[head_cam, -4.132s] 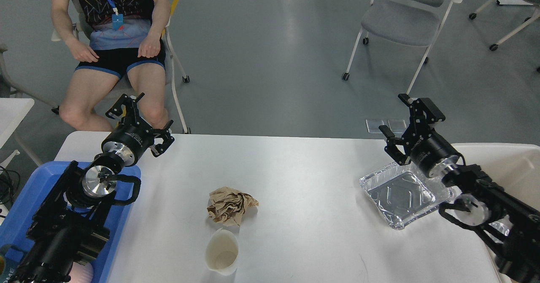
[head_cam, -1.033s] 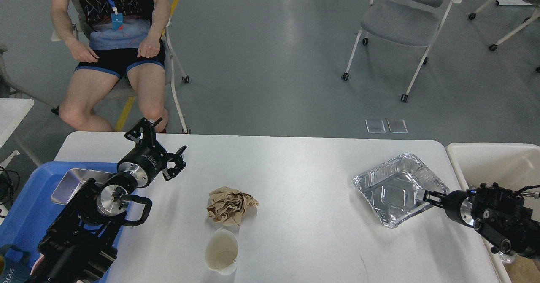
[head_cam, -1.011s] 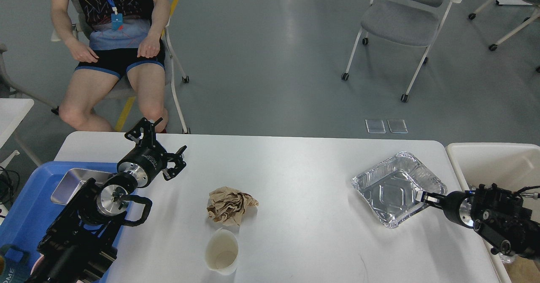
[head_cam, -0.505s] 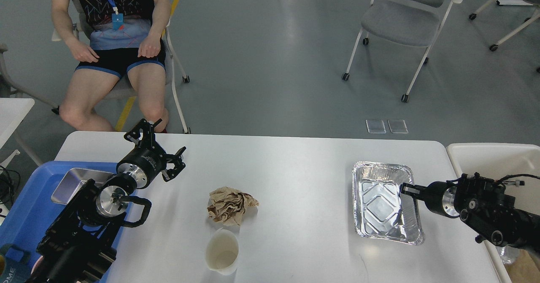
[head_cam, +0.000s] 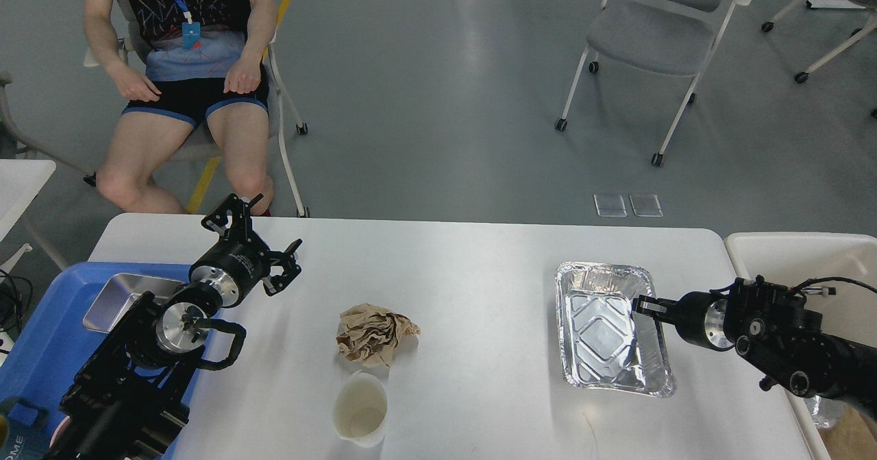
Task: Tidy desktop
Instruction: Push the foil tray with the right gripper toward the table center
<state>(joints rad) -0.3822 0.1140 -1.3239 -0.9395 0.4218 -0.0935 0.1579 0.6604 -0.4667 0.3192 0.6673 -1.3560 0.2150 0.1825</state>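
Note:
The white desktop (head_cam: 473, 268) holds a crumpled brown paper ball (head_cam: 375, 334), a white paper cup (head_cam: 361, 408) just in front of it, and a rectangular foil tray (head_cam: 599, 326) at the right. My right gripper (head_cam: 640, 304) reaches in from the right, low over the table, and is shut on the foil tray's right rim. My left gripper (head_cam: 274, 225) is open and empty above the table's back left, well clear of the paper ball.
A blue plastic tray (head_cam: 48, 323) with a metal tin (head_cam: 120, 299) sits at the left edge under my left arm. A cream bin (head_cam: 801, 254) stands off the right edge. A seated person (head_cam: 181, 69) and chairs are beyond the table.
My right gripper came down onto the foil tray's rim, then moved left with it. The tray turned from diagonal to nearly square and slid left. My left arm has barely moved in the last second.

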